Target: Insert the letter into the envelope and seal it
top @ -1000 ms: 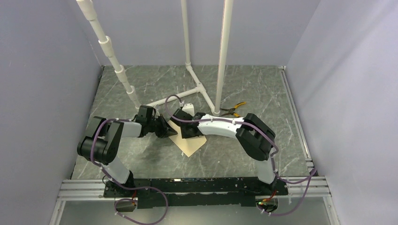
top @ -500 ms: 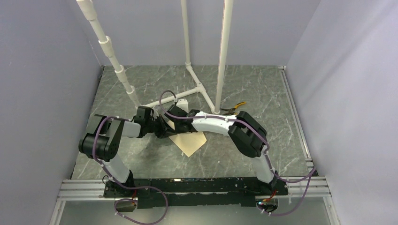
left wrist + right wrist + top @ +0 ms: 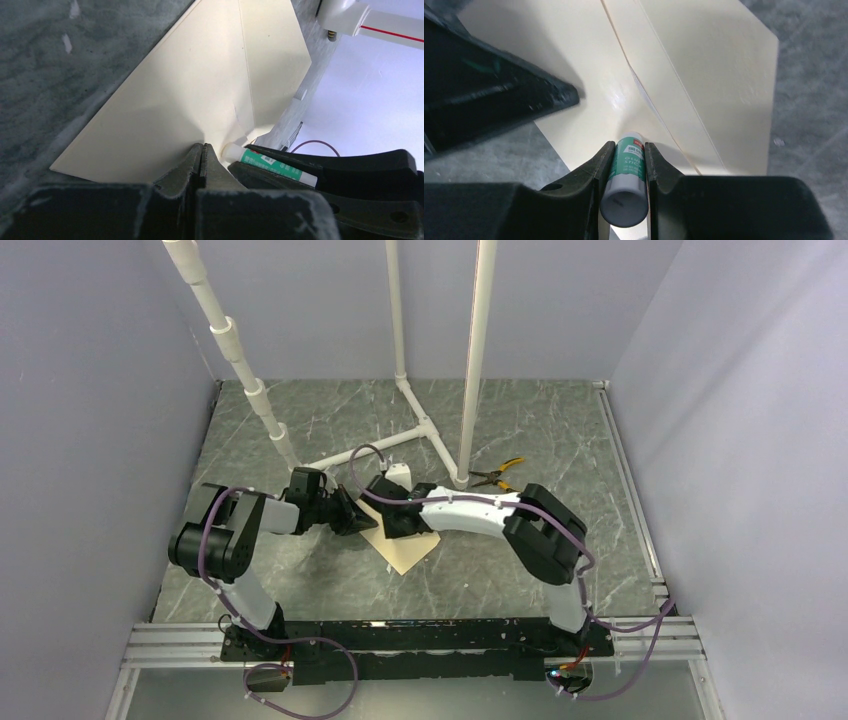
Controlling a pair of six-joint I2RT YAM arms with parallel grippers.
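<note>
The tan envelope [image 3: 412, 548] lies on the grey marbled table, flap open; it fills the left wrist view [image 3: 200, 80] and the right wrist view [image 3: 704, 75]. My left gripper [image 3: 358, 517] is shut, its tips [image 3: 202, 146] pressing down on the flap. My right gripper [image 3: 394, 523] is shut on a green and white glue stick [image 3: 628, 165], whose tip rests on the flap's inner face next to the left tips; the stick also shows in the left wrist view [image 3: 270, 162]. The grid-lined letter is not in view.
Yellow-handled pliers [image 3: 497, 476] lie behind the right forearm. A white PVC pipe frame [image 3: 432, 435] stands on the table behind the envelope; the small white block [image 3: 400, 472] is part of the right wrist. Grey walls close in both sides.
The right gripper with the glue stick went up-left over the flap half a second ago and has come back down-right. The left gripper has held still, shut.
</note>
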